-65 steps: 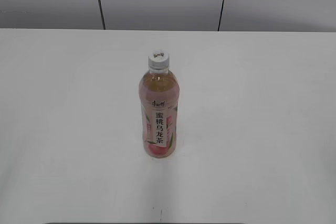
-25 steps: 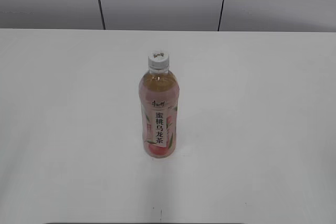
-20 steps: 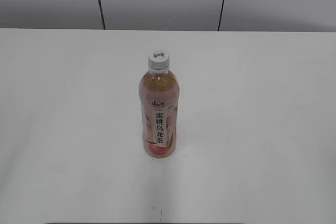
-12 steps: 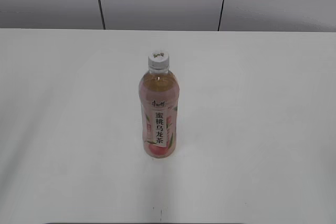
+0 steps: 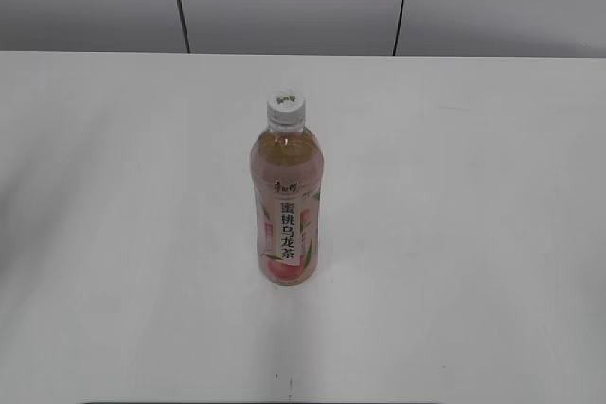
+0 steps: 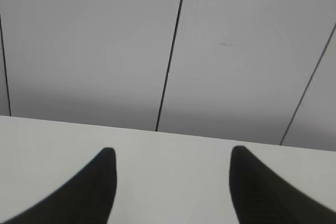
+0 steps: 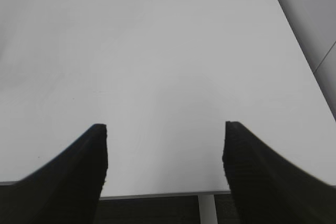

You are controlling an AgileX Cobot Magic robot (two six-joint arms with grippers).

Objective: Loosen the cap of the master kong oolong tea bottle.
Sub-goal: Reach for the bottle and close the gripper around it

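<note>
Master kong oolong tea bottle (image 5: 286, 210) upright near centre of white table (image 5: 473, 234), cap (image 5: 286, 109) seated on top. Neither arm shows in exterior view. Left gripper (image 6: 170, 156): jaws spread, over table facing far wall. Right gripper (image 7: 165, 129): jaws spread above table's near edge.

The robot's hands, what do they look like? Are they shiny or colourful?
Only the tips show. The left end effector has two black fingers that curve up to narrow, rounded ends. The right end effector has the same dark fingers, widening toward the bottom. They look plain and matte, with no colours, markings or cables visible. The arms themselves are out of view.
</note>
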